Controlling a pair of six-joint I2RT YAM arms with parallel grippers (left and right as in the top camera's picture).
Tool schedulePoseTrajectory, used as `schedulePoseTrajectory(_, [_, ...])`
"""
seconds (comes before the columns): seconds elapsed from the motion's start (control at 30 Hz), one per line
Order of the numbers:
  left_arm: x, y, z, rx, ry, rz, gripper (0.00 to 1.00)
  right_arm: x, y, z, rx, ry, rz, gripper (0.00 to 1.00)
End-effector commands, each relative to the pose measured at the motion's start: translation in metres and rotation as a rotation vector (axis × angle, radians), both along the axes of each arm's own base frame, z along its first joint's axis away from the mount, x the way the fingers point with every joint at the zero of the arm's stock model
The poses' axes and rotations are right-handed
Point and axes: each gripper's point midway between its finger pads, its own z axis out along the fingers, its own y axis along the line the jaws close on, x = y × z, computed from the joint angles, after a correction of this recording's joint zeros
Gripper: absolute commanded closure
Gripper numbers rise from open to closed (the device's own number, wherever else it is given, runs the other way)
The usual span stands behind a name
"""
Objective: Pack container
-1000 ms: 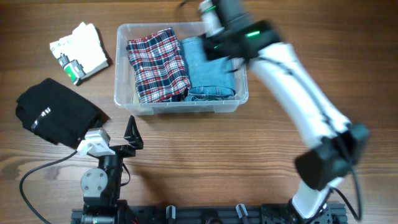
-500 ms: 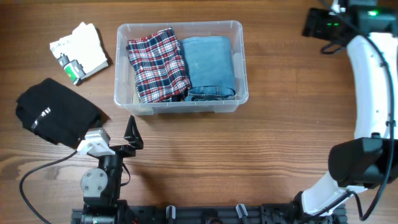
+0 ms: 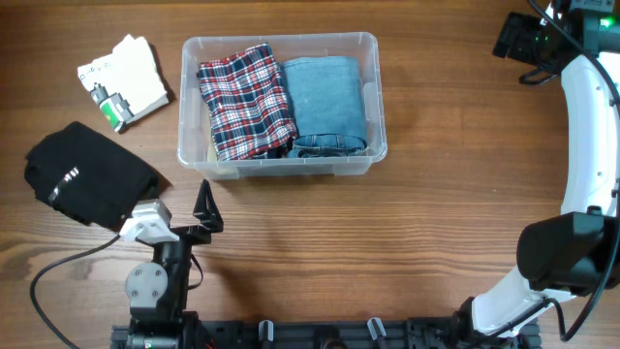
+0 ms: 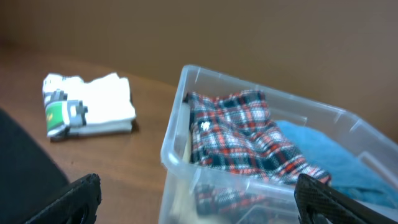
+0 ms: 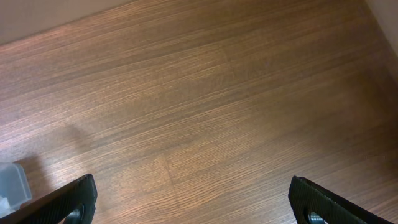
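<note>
the right gripper (image 5: 196, 205) was seen released, its jaws spread to the two lower corners of the wrist view with only bare wood grain between them and nothing grasped. in the overhead view the right gripper (image 3: 516, 39) was held at the far right of the table (image 3: 426, 233), at about 3 o'clock from the container (image 3: 291, 167) and well apart from it, with its white arm (image 3: 591, 126) curved back toward 6 o'clock. the left gripper (image 4: 199, 199) was likewise seen released and empty, its jaws set wide at the lower edge of its wrist view. overhead, the left gripper (image 3: 176, 215) was parked near the front edge, at about 7 o'clock from the container. the container (image 4: 171, 155) was placed on the table at the far middle, upright. inside it a plaid garment (image 3: 244, 100) was laid in the 9 o'clock half and a folded denim garment (image 3: 327, 97) in the 3 o'clock half, the two touching side by side. a white folded bundle (image 3: 124, 79) was left on the table at 9 o'clock from the container, near it but apart. a black garment (image 3: 87, 174) was spread at 10 o'clock from the left gripper, just beside it.
</note>
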Motion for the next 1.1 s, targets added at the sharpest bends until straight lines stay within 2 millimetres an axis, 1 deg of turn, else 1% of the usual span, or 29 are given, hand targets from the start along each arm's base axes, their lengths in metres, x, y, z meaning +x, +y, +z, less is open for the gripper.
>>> schedulePoseTrajectory(0.0, [0.0, 0.0, 0.02, 0.017, -0.083, -0.004, 0.0, 0.002, -0.002, -0.002, -0.016, 0.006, -0.004, 0.0])
schedulePoseTrajectory(0.1, [-0.002, -0.001, 0.024, 0.018, -0.061, -0.008, 0.0, 0.002, -0.002, -0.002, -0.016, 0.006, -0.004, 0.0])
schedulePoseTrajectory(0.17, [-0.004, 0.003, 0.028, 0.02, -0.02, 0.014, 0.0, 0.002, -0.002, -0.002, -0.016, 0.006, -0.004, 0.0])
schedulePoseTrajectory(0.23, [-0.007, 0.01, 0.038, 0.025, 0.036, 0.054, 0.0, 0.002, -0.002, -0.002, -0.016, 0.006, -0.004, 0.0])
schedulePoseTrajectory(0.3, [-0.005, 0.013, 0.052, 0.031, 0.085, 0.064, 0.01, 0.002, -0.002, -0.002, -0.016, 0.006, -0.004, 0.01])
schedulePoseTrajectory(0.37, [0.004, 0.009, 0.064, 0.029, 0.152, 0.037, 0.0, 0.002, -0.002, -0.002, -0.016, 0.006, -0.004, 0.0])
schedulePoseTrajectory(0.43, [0.017, 0.006, 0.07, 0.023, 0.222, 0.014, 0.0, 0.002, -0.002, -0.002, -0.016, 0.006, -0.004, 0.0])
schedulePoseTrajectory(0.47, [0.028, 0.003, 0.072, 0.018, 0.274, -0.006, 0.0, 0.002, -0.002, -0.002, -0.016, 0.006, -0.004, 0.0])
schedulePoseTrajectory(0.53, [0.044, 0.001, 0.076, 0.015, 0.324, -0.02, 0.0, 0.002, -0.002, -0.002, -0.016, 0.006, -0.004, 0.0])
schedulePoseTrajectory(0.57, [0.052, 0.001, 0.075, 0.015, 0.346, -0.02, 0.0, 0.002, -0.002, -0.002, -0.016, 0.006, -0.004, 0.0])
schedulePoseTrajectory(0.63, [0.062, 0.001, 0.066, 0.014, 0.393, -0.021, 0.0, 0.002, -0.002, -0.002, -0.016, 0.005, -0.005, 0.0])
schedulePoseTrajectory(0.67, [0.067, 0.001, 0.058, 0.01, 0.423, -0.02, 0.0, 0.002, -0.002, -0.002, -0.016, 0.006, -0.004, 0.0])
schedulePoseTrajectory(0.73, [0.072, 0.001, 0.044, 0.01, 0.469, -0.02, 0.0, 0.002, -0.002, -0.002, -0.016, 0.006, -0.004, 0.0])
schedulePoseTrajectory(0.83, [0.072, 0.017, 0.03, 0.011, 0.524, 0.066, 0.0, 0.002, -0.002, -0.002, -0.016, 0.006, -0.004, 0.0])
schedulePoseTrajectory(0.9, [0.068, 0.042, 0.024, -0.067, 0.537, 0.224, 0.0, 0.002, -0.002, -0.002, -0.016, 0.006, -0.004, 0.0])
schedulePoseTrajectory(0.97, [0.059, 0.071, 0.021, -0.151, 0.538, 0.382, 0.0, 0.002, -0.002, -0.002, -0.016, 0.006, -0.004, 0.0])
schedulePoseTrajectory(1.0, [0.056, 0.079, 0.02, -0.172, 0.538, 0.414, 0.0, 0.002, -0.002, -0.002, -0.016, 0.006, -0.004, 0.0])
schedulePoseTrajectory(1.07, [0.048, 0.102, 0.015, -0.235, 0.545, 0.483, 0.0, 0.002, -0.002, -0.002, -0.016, 0.006, -0.004, 0.0])
